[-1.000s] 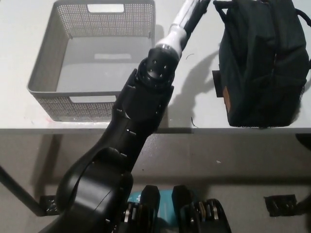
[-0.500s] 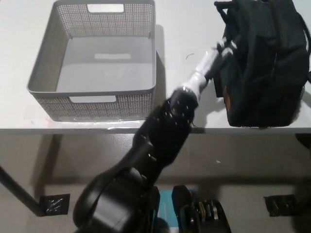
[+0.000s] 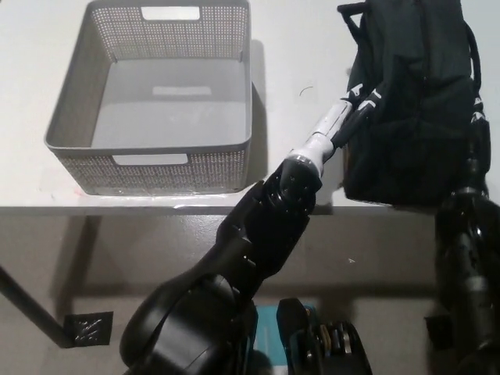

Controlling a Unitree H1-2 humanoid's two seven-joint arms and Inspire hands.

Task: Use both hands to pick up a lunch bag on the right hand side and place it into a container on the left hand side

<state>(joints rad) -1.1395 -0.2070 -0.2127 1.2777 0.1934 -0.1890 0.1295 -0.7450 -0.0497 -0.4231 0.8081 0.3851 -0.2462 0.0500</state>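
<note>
The black lunch bag stands at the right of the white table, near its front edge. My left hand, on its white forearm, presses against the bag's left side. My black right hand comes up from the bottom right and presses the bag's right side. The bag looks squeezed between the two hands. Black on black hides the fingers of the right hand. I cannot tell whether the bag's bottom is off the table. The grey mesh container sits at the left, with nothing in it.
The table's front edge runs just below the container and the bag. My left upper arm crosses the gap between container and bag. Below the edge is bare floor with a table leg at the lower left.
My left hand has swung from the table's middle over to the bag's left side. My right arm has come into view at the bag's right side. The bag is narrower and slightly further left.
</note>
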